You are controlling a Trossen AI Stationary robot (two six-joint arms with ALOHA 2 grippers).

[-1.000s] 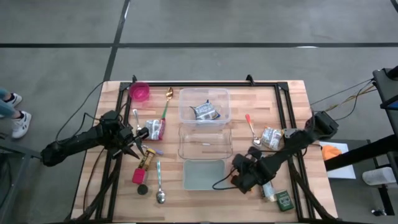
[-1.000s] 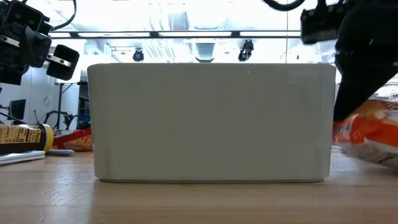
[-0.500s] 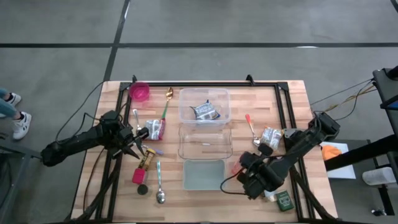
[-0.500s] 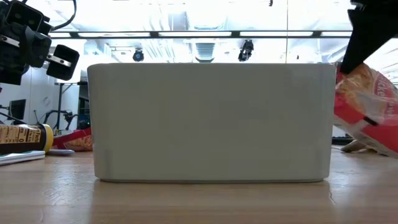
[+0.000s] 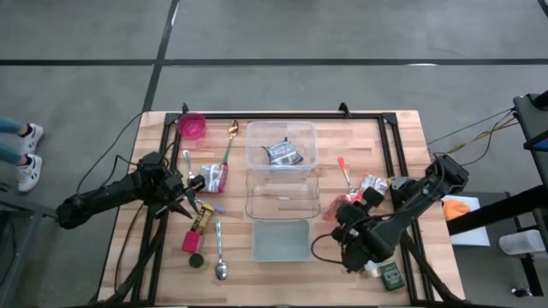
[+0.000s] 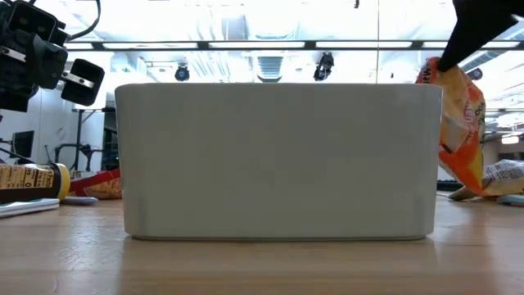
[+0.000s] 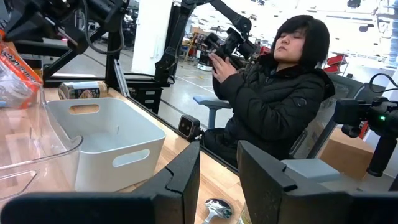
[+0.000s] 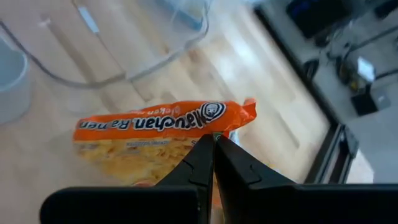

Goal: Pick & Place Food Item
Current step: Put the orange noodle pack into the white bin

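Note:
The food item is an orange instant-noodle packet (image 5: 344, 205), hanging right of the white bin (image 5: 280, 239) with my right gripper (image 5: 348, 211) shut on it. The low view shows the packet (image 6: 458, 131) clear of the tabletop beside the bin's wall (image 6: 278, 160). Two clear containers (image 5: 281, 195) stand beyond the bin; the farther one (image 5: 281, 145) holds a silver packet. My left gripper (image 5: 183, 208) waits at the table's left, open with nothing between its fingers (image 7: 186, 180). My right gripper pinches the packet's crimped end seam (image 8: 219, 126) between its two fingers, which meet on the seam near its middle and lie across it. The fingers slant down from above. The packet hangs upright below them, its lower end (image 6: 463, 176) clear of the table.
A silver packet (image 5: 374, 188), a red-handled spoon (image 5: 344, 171) and a green tin (image 5: 392, 275) lie at the right. At the left are a pink cup (image 5: 193, 127), a red packet (image 5: 214, 178), a sauce bottle (image 5: 202, 218) and spoons. A seated person (image 7: 273, 106) is beyond the table.
My right gripper has risen and moved a little toward the table's far edge, tipping as it went, still shut on the packet. The packet, which lay low on the table beside the bin, is lifted clear and now hangs upright.

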